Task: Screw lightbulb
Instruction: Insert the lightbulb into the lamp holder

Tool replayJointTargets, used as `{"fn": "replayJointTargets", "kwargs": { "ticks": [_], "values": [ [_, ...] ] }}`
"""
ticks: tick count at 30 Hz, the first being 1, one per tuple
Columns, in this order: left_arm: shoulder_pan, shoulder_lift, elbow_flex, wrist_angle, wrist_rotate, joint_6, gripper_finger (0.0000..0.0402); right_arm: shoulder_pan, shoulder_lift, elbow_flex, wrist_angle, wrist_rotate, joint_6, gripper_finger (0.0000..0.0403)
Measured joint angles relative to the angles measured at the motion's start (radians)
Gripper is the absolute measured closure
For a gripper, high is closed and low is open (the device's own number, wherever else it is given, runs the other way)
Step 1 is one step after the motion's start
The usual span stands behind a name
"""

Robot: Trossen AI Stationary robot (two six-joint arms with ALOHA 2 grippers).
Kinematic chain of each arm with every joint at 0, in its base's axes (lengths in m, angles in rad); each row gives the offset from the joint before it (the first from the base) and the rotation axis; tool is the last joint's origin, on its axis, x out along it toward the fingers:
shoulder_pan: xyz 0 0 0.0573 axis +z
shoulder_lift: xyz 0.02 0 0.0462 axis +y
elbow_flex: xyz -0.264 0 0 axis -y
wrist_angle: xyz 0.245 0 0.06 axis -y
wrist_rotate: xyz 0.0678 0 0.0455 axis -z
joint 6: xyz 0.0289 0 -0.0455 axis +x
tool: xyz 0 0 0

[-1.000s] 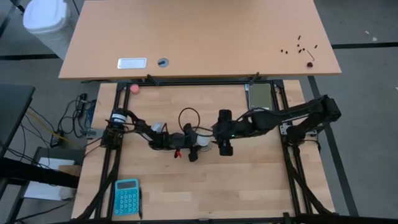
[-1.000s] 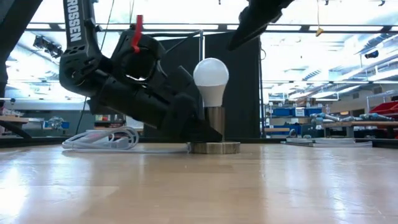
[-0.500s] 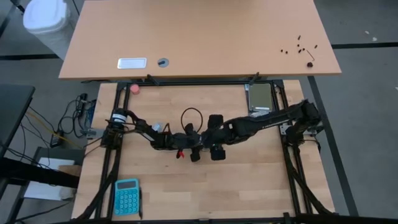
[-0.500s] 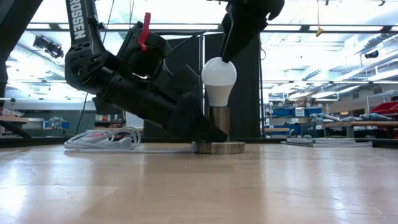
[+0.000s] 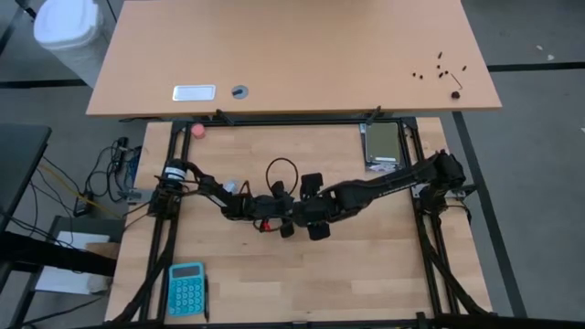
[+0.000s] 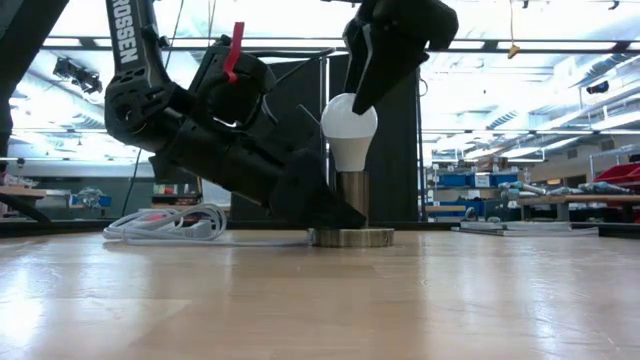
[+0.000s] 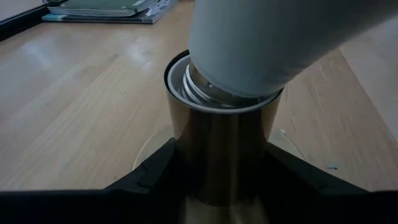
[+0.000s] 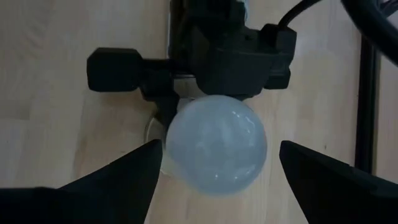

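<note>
Hiding the lightbulb (image 6: 348, 128) from above, right fingers (image 8: 121, 180) spread wide; left fingers (image 7: 163, 167) seemingly clamp the socket (image 7: 219, 149).

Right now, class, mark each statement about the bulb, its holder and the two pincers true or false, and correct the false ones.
1. The bulb sits in a brass holder. True.
2. The bulb stands perfectly upright. False: it leans, with threads showing.
3. The left pincer clamps the holder. True.
4. The right pincer squeezes the bulb. False: it is open, straddling it from above.
5. A calculator lies beside the holder. False: it is at the table's near left corner.
</note>
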Motion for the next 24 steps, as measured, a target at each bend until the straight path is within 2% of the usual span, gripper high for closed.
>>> {"fn": "replayJointTargets", "kwargs": {
  "ticks": [7, 12, 17, 24],
  "values": [
    [0.0, -0.001, 0.0, -0.006, 0.004, -0.004, 0.0208, 0.007, -0.003, 0.0, -0.028, 0.009, 0.021, 0.0053],
    [0.0, -0.002, 0.002, -0.015, 0.004, -0.017, 0.0208, 0.03, -0.069, -0.038, -0.049, 0.011, 0.101, 0.0053],
    [0.0, -0.002, 0.002, -0.017, 0.005, -0.015, 0.0208, 0.018, -0.168, -0.24, 0.13, 0.011, 0.106, 0.0053],
    [0.0, -0.002, 0.002, -0.018, 0.006, -0.014, 0.0208, -0.027, -0.317, -0.598, 0.555, -0.018, 0.048, 0.0053]
  ]
}}
